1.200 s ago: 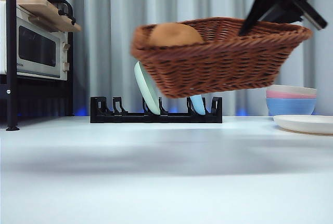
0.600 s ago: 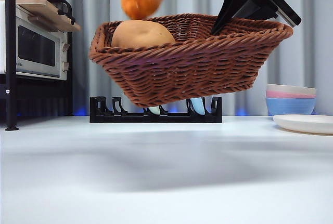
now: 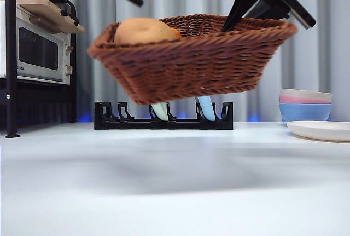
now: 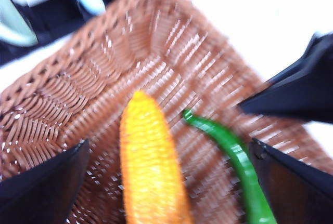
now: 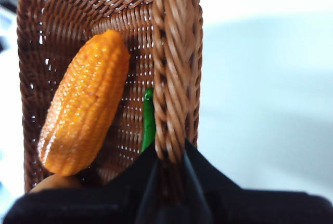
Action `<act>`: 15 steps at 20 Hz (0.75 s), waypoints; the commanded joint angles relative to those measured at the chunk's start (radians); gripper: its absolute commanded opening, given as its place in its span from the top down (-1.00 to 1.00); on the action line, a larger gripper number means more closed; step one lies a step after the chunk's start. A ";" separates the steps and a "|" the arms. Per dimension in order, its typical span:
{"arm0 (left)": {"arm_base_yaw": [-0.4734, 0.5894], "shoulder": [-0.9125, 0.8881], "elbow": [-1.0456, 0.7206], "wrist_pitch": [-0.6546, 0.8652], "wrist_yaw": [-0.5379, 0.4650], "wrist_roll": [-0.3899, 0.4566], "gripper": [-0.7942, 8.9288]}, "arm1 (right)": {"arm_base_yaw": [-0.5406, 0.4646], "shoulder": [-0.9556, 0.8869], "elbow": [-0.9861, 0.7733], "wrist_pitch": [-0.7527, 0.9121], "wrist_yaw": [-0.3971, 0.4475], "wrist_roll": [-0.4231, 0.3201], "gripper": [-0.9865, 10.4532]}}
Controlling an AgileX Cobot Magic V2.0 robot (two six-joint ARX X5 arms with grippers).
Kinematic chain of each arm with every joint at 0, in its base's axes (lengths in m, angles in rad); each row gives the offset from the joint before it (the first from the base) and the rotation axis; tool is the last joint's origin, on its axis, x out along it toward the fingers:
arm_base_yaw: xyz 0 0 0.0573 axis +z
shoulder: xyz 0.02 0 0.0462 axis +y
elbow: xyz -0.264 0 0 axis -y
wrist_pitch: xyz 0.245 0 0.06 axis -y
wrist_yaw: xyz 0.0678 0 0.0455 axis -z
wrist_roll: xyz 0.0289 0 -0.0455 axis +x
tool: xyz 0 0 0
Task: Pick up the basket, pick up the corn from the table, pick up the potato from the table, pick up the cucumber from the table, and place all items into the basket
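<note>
the basket [image 3: 191, 61] hangs clear of the table [image 3: 175, 181], tilted, its low corner toward the microwave [image 3: 38, 50] side. the right gripper [image 5: 169, 154] is clamped across the braided rim at the high side, jaws pinching the wicker between them. the left gripper [image 4: 166, 156] hovers directly over the basket's interior with its jaws spread wide and nothing between them.

contents: the corn [image 5: 86, 102] lies flat on the basket floor, its long axis running along the basket's length and roughly in line with the gap between the left jaws. the cucumber [image 4: 234, 167] lies just beside it, against the wall under the gripped rim, roughly parallel to the corn. the potato [image 3: 145, 30] sits at the low end, its top showing above the rim in the front view; in the right wrist view only a tan sliver shows beneath the corn's end.

judgement: all three vegetables appear to be inside the basket, so the loading step looks complete. the left arm is the nearer to the contents and has only to lift straight away; the basket's support rests wholly on the right grip at one edge, and the tilt leaves the potato the item most likely to roll.

behind stand a dish rack [image 3: 164, 116] and stacked bowls [image 3: 306, 104].
</note>
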 commanded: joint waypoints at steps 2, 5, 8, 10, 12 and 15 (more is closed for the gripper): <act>0.002 -0.018 0.084 -0.060 -0.006 0.002 -0.26 | -0.022 0.077 0.000 0.030 0.027 0.061 0.85; 0.003 -0.018 0.166 -0.131 -0.021 0.038 -0.26 | -0.030 0.183 0.000 0.036 0.015 0.082 0.85; 0.003 -0.018 0.197 -0.175 -0.093 0.056 -0.26 | -0.031 0.272 0.000 0.042 0.016 0.087 0.85; 0.003 -0.018 0.197 -0.200 -0.113 0.063 -0.26 | -0.031 0.302 0.000 0.042 0.021 0.087 0.85; 0.009 -0.018 0.197 -0.224 -0.120 0.076 -0.26 | -0.031 0.304 0.000 0.042 0.035 0.087 0.82; 0.009 -0.018 0.197 -0.242 -0.138 0.084 -0.26 | -0.031 0.304 0.000 0.024 0.134 0.094 0.58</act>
